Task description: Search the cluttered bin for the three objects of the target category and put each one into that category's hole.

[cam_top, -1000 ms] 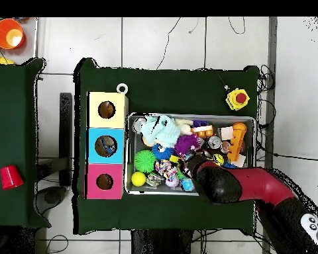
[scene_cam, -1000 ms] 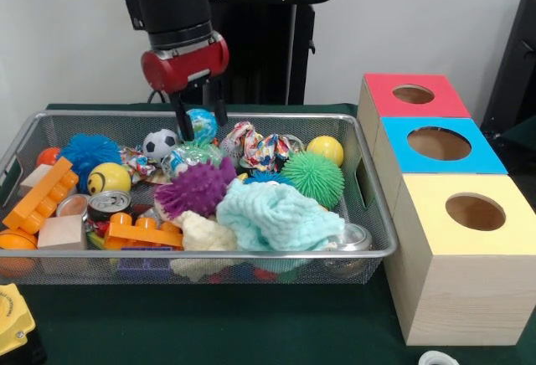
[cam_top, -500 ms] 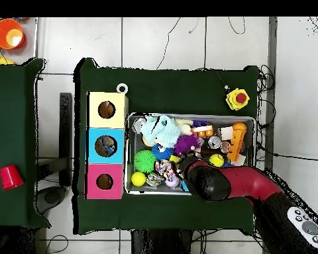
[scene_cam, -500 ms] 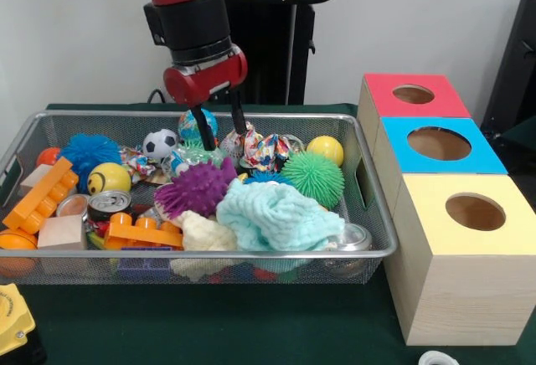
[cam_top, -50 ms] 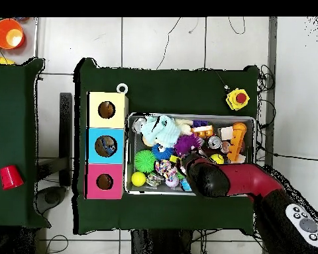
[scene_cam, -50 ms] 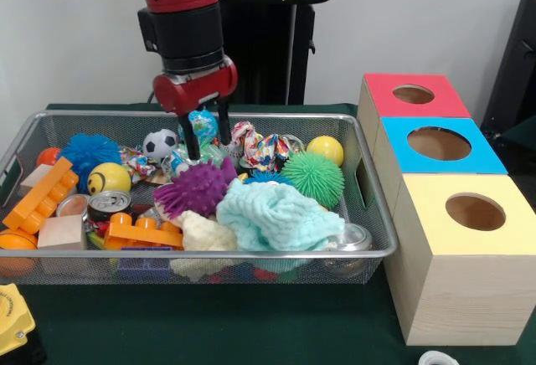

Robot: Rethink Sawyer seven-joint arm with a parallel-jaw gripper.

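Observation:
A wire mesh bin (scene_cam, -50 ms: pixel 209 255) is packed with toys. My gripper (scene_cam, -50 ms: pixel 205 137) hangs open over its back middle, fingers pointing down on either side of a blue-green ball (scene_cam, -50 ms: pixel 202 121) that lies at the back wall. Whether they touch it I cannot tell. Just below the fingertips sits a purple spiky ball (scene_cam, -50 ms: pixel 197 187). Nearby are a small soccer ball (scene_cam, -50 ms: pixel 159 142), a green spiky ball (scene_cam, -50 ms: pixel 312 177) and a yellow ball (scene_cam, -50 ms: pixel 325 149). In the overhead view the red arm (cam_top, -50 ms: pixel 234 180) covers the gripper above the bin (cam_top, -50 ms: pixel 127 156).
Beside the bin stand three holed boxes: red (scene_cam, -50 ms: pixel 412 95), blue (scene_cam, -50 ms: pixel 439 144) and yellow (scene_cam, -50 ms: pixel 474 212). The bin also holds a mint cloth (scene_cam, -50 ms: pixel 276 214), a blue spiky ball (scene_cam, -50 ms: pixel 90 151), a smiley ball (scene_cam, -50 ms: pixel 109 178), orange bricks (scene_cam, -50 ms: pixel 38 195), a can (scene_cam, -50 ms: pixel 107 204) and a wooden block (scene_cam, -50 ms: pixel 61 233).
The gripper swung right along the bin's back, then came back left and dropped slightly. It stayed open. The toys have not visibly shifted.

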